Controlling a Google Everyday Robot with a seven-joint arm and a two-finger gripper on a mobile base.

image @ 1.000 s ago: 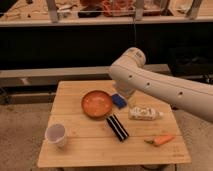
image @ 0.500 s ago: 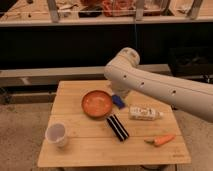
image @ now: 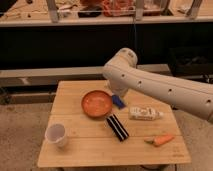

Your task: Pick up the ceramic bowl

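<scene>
The ceramic bowl (image: pixel 97 103) is round, shallow and orange-brown. It sits upright on the wooden table (image: pixel 75 150), left of centre toward the back. My white arm (image: pixel 160 90) reaches in from the right, bends at an elbow above the table's back edge and turns down. The gripper (image: pixel 116 94) is at its lower end, just behind and right of the bowl's far right rim, mostly hidden by the arm. It holds nothing that I can see.
A small blue object (image: pixel 119 102) lies against the bowl's right side. A black striped object (image: pixel 117 127) lies in front of the bowl. A white bottle (image: pixel 145 113) lies on its side at right, an orange carrot (image: pixel 162 140) front right, a white cup (image: pixel 55 134) front left.
The arm has swung to the left, bringing its elbow and lower end closer over the bowl's far right side. The bowl and the other objects have not moved.
</scene>
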